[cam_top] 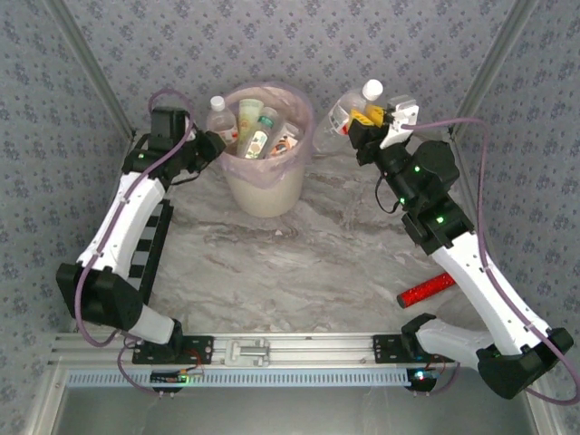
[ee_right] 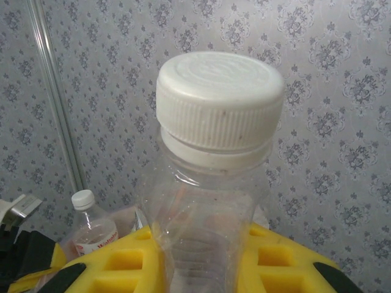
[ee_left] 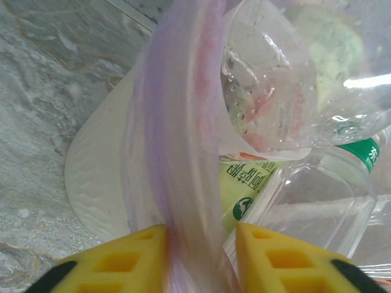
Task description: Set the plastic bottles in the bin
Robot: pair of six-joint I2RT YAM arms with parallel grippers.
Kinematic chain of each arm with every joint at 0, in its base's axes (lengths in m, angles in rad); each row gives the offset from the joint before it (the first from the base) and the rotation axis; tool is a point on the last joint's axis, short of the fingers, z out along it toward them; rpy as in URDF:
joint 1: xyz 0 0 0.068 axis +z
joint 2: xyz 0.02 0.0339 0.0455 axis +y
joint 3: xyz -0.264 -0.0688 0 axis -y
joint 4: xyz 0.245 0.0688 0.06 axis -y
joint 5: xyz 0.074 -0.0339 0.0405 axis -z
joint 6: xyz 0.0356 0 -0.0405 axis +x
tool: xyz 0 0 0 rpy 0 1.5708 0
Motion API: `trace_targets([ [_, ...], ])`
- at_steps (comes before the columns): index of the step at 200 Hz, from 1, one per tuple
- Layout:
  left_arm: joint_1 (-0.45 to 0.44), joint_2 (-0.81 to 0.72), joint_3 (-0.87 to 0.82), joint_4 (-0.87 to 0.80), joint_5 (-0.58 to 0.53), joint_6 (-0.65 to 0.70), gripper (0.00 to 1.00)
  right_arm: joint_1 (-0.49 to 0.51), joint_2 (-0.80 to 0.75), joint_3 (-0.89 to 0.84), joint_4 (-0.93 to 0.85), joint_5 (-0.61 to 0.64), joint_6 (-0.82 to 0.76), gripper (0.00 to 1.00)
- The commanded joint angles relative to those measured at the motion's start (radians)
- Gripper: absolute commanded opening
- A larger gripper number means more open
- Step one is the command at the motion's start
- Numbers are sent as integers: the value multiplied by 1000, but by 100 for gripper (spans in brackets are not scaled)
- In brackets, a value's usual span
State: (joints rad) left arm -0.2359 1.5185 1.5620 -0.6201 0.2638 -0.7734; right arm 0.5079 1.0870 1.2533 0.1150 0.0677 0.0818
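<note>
Pinching bottle (ee_right: pixel 201 201) below its cap (ee_right: pixel 220 101) in right gripper (cam_top: pixel 362 120), raised just right of bin (cam_top: pixel 270 195). Pinching bag (ee_left: pixel 177 152) at the left rim with left gripper (ee_left: pixel 200 256). Carry bottle well over the opening before letting go; hold bag steady, avoid the rim.

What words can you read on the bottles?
None can be read for sure.
Yellow-green label in the bin: Korean-looking letters, turned, blurred.
Green label: white sign, cut off.
Red-white label on the small bottle: red word, too blurred.
White cap of the clear bottle: no letters.
</note>
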Motion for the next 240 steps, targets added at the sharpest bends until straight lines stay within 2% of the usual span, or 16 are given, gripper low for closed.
trace_targets([
  [1,-8,47,25,-135,106,84,40,-5,7,5,10,1,19,18],
  [20,-8,65,24,-118,137,95,40,-4,12,7,9,-3,24,18],
  [72,-34,127,75,-194,201,207,20,9,18,26,5,0,5,16],
  [99,-40,144,108,-260,217,278,18,46,12,8,88,37,-63,13],
  [126,-43,145,126,-298,231,318,16,61,60,72,37,127,-119,14],
  [150,-43,126,131,-299,235,310,20,65,90,99,-42,152,-122,14],
  [193,-43,104,174,-305,224,284,22,101,88,157,-312,185,-101,14],
  [220,-49,91,190,-286,222,278,34,97,118,138,-365,179,-109,14],
  [240,-51,91,184,-275,220,277,38,87,171,140,-377,118,-107,14],
])
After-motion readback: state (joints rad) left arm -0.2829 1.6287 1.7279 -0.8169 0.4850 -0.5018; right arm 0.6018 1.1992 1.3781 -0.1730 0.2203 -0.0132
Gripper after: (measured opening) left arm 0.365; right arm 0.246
